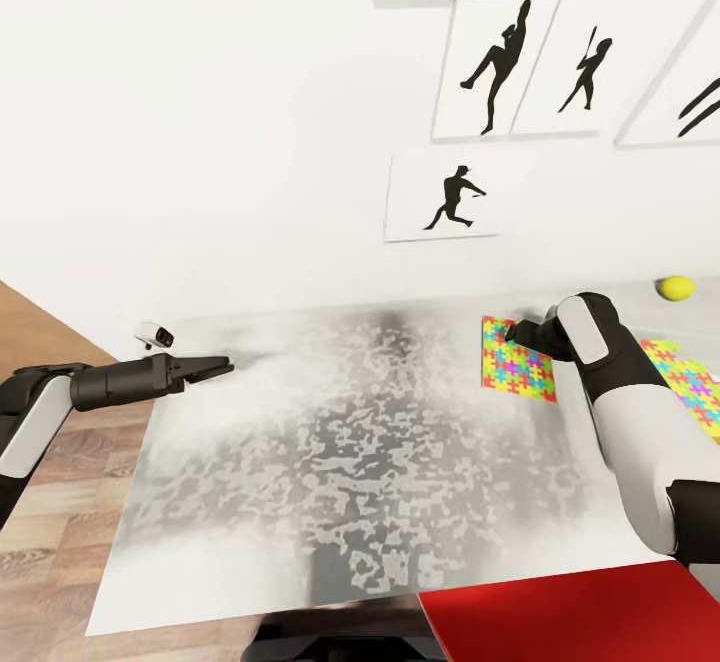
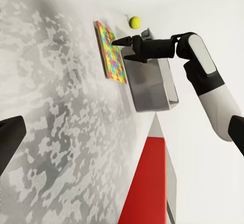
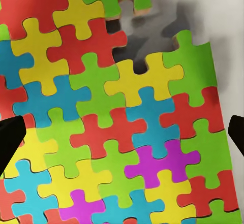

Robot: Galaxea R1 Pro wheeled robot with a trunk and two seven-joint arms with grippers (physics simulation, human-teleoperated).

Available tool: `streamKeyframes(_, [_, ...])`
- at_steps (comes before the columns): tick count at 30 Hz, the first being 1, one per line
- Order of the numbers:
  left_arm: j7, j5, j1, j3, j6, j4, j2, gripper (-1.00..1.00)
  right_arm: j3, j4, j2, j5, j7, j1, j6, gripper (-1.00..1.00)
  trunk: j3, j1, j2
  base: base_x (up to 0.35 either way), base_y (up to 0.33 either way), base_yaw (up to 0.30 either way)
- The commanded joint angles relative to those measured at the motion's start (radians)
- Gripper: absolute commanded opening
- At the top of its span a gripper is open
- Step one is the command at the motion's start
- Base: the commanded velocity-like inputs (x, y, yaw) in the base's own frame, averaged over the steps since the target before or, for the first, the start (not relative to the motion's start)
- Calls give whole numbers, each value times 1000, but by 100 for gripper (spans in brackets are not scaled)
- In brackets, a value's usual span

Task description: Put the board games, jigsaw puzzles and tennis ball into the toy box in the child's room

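A: Jigsaw puzzle (image 1: pixel 517 359) lies flat on the table (image 1: pixel 330 442), near the back edge by the wall. Right claw (image 1: pixel 510 333) sits at its far corner, low over the board.

B: Claw state?

A: Fingers apart. In the right wrist view both dark tips (image 3: pixel 10 142) stand wide at either edge with the puzzle pieces between them; nothing clamped. Left claw (image 1: pixel 222 366) hangs over the table's other end, well apart from the toys; it is spread too.

B: Step in hand?

A: My reading: lining up a grasp on this puzzle, first of the two. Second puzzle (image 1: pixel 690 382) lies further right, partly behind the right forearm. Tennis ball (image 1: pixel 676 287) rests behind it near the wall. Toy box (image 2: pixel 152 84) shows in the left wrist view just beside the puzzle.

B: What does the next move call for?

A: The board is thin, flat and rigid-looking, with a glossy interlocked pattern and several pieces missing at a corner. A top pinch has little to bite, so likely it must catch an edge. The tabletop is mottled grey and looks smooth, so the board may slide.
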Motion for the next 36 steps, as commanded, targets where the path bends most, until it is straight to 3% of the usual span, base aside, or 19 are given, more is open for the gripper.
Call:
streamKeyframes(1, [-2,2,-1,-1,4,0,1,100,-1,-1,0,-7,-9,0,3,100,-2,1,-1,0,0,0])
streamKeyframes(36, [-2,3,-1,7,5,0,1,100,-1,-2,0,-9,-9,0,5,100,-2,1,-1,-5,21,0])
